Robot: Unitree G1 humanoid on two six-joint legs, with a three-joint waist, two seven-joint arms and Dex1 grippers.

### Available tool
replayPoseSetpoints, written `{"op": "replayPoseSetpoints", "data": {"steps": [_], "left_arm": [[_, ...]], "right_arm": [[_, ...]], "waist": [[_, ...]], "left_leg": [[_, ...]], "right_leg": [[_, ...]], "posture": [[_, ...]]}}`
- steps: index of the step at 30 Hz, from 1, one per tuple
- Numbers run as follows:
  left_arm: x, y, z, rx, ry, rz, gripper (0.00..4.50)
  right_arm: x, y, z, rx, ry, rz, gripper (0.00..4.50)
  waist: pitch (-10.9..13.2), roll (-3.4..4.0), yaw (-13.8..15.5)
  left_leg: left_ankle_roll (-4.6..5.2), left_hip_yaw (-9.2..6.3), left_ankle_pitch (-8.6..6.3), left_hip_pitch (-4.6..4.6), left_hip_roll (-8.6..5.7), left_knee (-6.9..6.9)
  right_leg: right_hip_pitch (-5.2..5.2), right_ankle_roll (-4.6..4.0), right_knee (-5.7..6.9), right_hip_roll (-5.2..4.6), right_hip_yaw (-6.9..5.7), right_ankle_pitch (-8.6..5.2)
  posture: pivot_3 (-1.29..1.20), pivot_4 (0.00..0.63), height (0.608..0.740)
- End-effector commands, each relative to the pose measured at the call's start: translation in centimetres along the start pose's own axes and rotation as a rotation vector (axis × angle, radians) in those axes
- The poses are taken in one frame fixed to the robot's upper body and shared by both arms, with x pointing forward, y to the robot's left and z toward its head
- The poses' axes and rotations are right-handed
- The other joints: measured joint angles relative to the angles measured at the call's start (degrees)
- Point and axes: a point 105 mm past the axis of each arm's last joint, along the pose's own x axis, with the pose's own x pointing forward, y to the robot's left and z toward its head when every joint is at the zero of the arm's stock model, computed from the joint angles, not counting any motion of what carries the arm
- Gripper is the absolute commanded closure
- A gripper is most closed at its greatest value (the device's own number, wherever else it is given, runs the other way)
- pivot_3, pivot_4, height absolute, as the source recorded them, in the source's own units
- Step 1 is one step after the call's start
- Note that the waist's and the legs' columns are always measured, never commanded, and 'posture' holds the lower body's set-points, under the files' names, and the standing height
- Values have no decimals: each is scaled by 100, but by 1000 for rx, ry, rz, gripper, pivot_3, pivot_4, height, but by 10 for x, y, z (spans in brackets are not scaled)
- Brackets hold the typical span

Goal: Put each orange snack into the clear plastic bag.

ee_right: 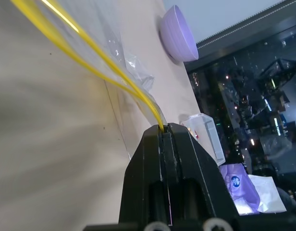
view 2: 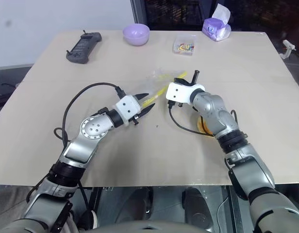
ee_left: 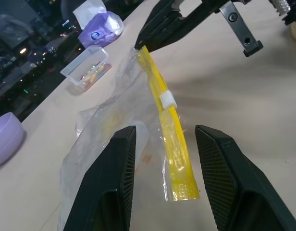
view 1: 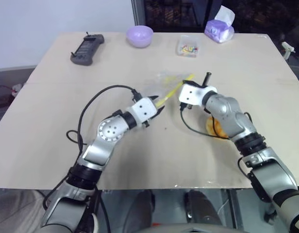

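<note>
The clear plastic bag [view 1: 168,79] hangs crinkled over the table's middle, its yellow seal strip [ee_left: 163,103] stretched out towards me. My right gripper [ee_right: 165,128] is shut on the far end of that strip. The near end of the strip lies between the fingers of my left gripper [ee_left: 166,131], which is open; I cannot tell whether they touch it. The orange snack [view 1: 212,127] sits on the table under my right forearm, mostly hidden by it.
Along the table's far edge stand a lavender bowl [view 1: 140,35], a small clear box of colourful bits [view 1: 188,46] and a purple tissue pack [view 1: 219,28]. A black controller [view 1: 87,49] lies at the far left. Black cables loop from both wrists.
</note>
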Motion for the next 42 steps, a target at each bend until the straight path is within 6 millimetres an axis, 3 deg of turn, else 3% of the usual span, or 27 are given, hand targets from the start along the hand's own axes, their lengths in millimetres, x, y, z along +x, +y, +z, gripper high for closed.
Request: {"op": "replayPoseSetpoints", "data": {"steps": [1, 3, 5, 7, 8, 14, 17, 19, 21, 24, 27, 30, 35, 42], "left_arm": [[-1, 8, 10, 26, -39, 22, 2425], [0, 8, 10, 23, -42, 24, 2647], [0, 9, 11, 22, -44, 25, 3301], [0, 9, 11, 21, -45, 26, 4247], [0, 9, 11, 22, -44, 26, 4473], [-2, 12, 5, 36, -21, 40, 4473], [-3, 14, 3, 43, -18, 47, 4500], [-3, 15, 4, 43, -30, 51, 4500], [-4, 14, 3, 35, -39, 47, 4500], [-5, 12, 2, 18, -49, 39, 4500], [-6, 11, 3, -16, -74, 37, 4500], [-8, 11, 2, -23, -87, 32, 4500], [-9, 10, 1, -49, -112, 31, 4500], [-10, 6, -1, -44, -116, 14, 4500]], "right_arm": [[-3, -13, 9, -8, -32, -49, 4500], [-3, -14, 9, -8, -32, -50, 4500], [-3, -13, 9, -8, -31, -50, 4500], [-3, -13, 9, -7, -31, -51, 4500], [-3, -13, 9, -7, -31, -51, 4500], [-2, -12, 6, 75, -21, -33, 4500], [-7, -12, 10, 133, -52, 6, 3687], [-10, -10, 9, 158, -62, 33, 2702], [-14, -11, -1, 211, -29, 42, 1989], [-21, -10, -13, 480, 4, 75, 1989], [-26, -20, -17, 896, 0, 60, 1989], [-31, -14, -6, 1122, -37, 162, 1989], [-33, -14, 10, 1211, -73, 205, 4359], [-39, -15, 42, 1162, -189, 315, 4447]], "waist": [[0, 0, 1], [0, 0, 2], [0, 0, 2], [0, 0, 1], [0, 0, 1], [-1, 0, -1], [-1, 0, -2], [-1, 0, -1], [-1, 0, 7], [-2, -1, 15], [-2, 0, -8], [-2, 0, -6], [-3, 1, -2], [-3, 2, -1]], "left_leg": [[0, 0, 0, 0, 0, 0], [0, 0, 0, 0, 0, 1], [0, 0, 0, 0, 0, 1], [0, 0, 0, 0, 0, 2], [0, 0, 0, 0, 0, 2], [0, 0, 0, 0, 0, 3], [0, 0, 0, 1, 0, 3], [0, 0, 0, 1, 0, 4], [0, 0, 0, 1, 0, 5], [0, -1, 0, 1, -1, 11], [2, -3, -1, 1, 0, 13], [2, -2, -1, 4, 2, 15], [26, -1, -15, 8, 0, 32], [28, -5, -15, 12, -2, 54]], "right_leg": [[0, 0, 0, 0, 0, 0], [0, 0, 1, 0, 0, 0], [0, 0, 2, 0, 0, 0], [0, 0, 2, 0, 0, 0], [0, 0, 2, 0, 0, 0], [0, 0, 4, 0, 0, 0], [0, 0, 7, 0, 0, 0], [0, 0, 6, 0, 0, 0], [1, 0, 6, 0, 0, 0], [3, 0, 9, -1, -1, 0], [4, 0, 16, 0, -1, 1], [1, -1, 30, 2, 1, 0], [-1, -1, 53, 2, 3, 0], [-1, 0, 89, 3, 1, 0]], "posture": [[0, 150, 736], [0, 150, 736], [0, 150, 736], [0, 150, 736], [0, 150, 736], [0, 150, 736], [0, 150, 736], [0, 150, 736], [0, 150, 736], [0, 150, 736], [0, 150, 736], [0, 150, 736], [0, 150, 736], [0, 150, 736]]}}
